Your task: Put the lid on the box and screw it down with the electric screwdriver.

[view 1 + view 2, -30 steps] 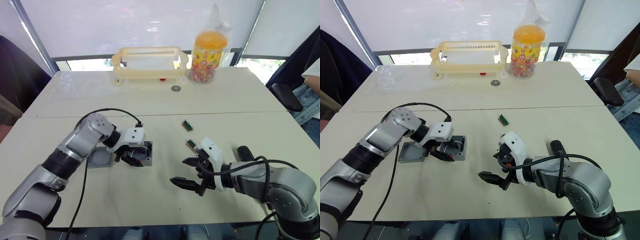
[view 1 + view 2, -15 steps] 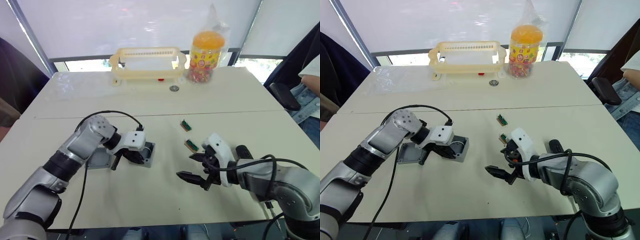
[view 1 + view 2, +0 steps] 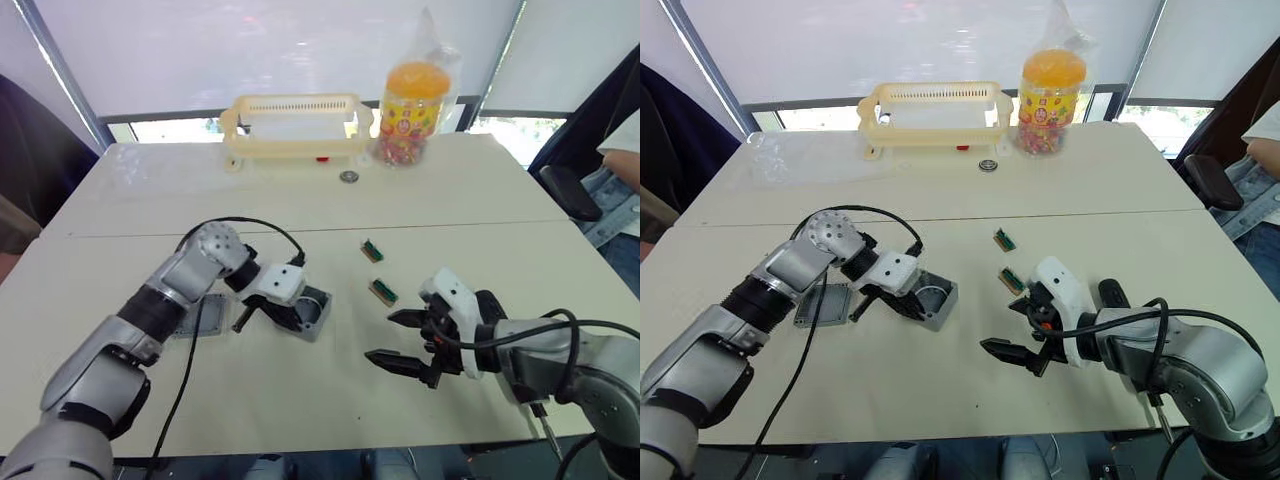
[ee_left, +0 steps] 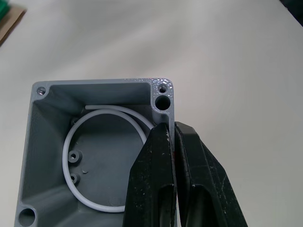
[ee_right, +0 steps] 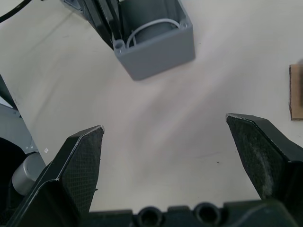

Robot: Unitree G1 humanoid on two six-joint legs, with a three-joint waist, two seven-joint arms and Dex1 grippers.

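Note:
The open grey box [image 3: 314, 314] sits near the table's middle with a white ring [image 4: 80, 142] lying inside. My left gripper [image 3: 287, 313] is shut on one side wall of the box, one finger inside and one outside [image 4: 169, 130]. The flat grey lid [image 3: 823, 304] lies on the table just left of the box, partly under my left arm. My right gripper [image 3: 381, 337] hovers wide open to the right of the box, fingers [image 5: 80, 156] far apart and holding nothing. A black cylindrical end of the electric screwdriver [image 3: 1110, 293] shows behind my right wrist and its metal bit on the near side of the arm; the arm hides the middle.
Two small green circuit boards [image 3: 373, 250] [image 3: 383, 291] lie between the box and my right gripper. At the table's far edge stand a yellow plastic basket [image 3: 290, 125], a candy jar [image 3: 415, 100] and a small metal ring [image 3: 348, 176]. A seated person [image 3: 620, 170] is at the right edge.
My left gripper has drawn the box to the right, away from the lid, which now shows more. My right gripper has shifted slightly right and stays open.

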